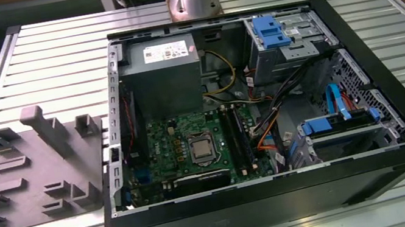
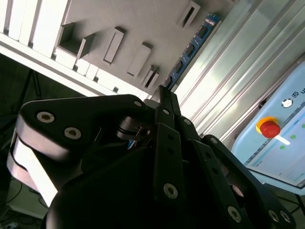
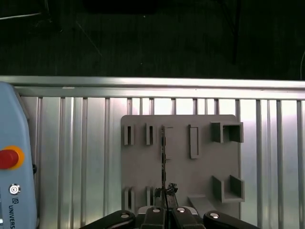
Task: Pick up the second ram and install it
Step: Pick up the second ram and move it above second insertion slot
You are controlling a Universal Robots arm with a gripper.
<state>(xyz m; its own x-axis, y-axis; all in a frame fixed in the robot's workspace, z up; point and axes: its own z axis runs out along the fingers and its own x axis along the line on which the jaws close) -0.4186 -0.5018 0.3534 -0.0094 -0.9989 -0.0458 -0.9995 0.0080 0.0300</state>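
Second ram (image 3: 163,152): held above grey tray (image 3: 143,167); gripper (image 3: 164,191) closed on its end; skewed pinching risking jamming.

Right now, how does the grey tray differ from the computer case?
The grey tray is a low slab with upright posts; the computer case is a deep black box lying open. The tray has the second ram held above it by the gripper; the case holds a green motherboard. Both rest on the slatted table.

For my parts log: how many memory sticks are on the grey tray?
0 in view. The second ram is held above the grey tray, the gripper closed on one end. Others could be hidden.
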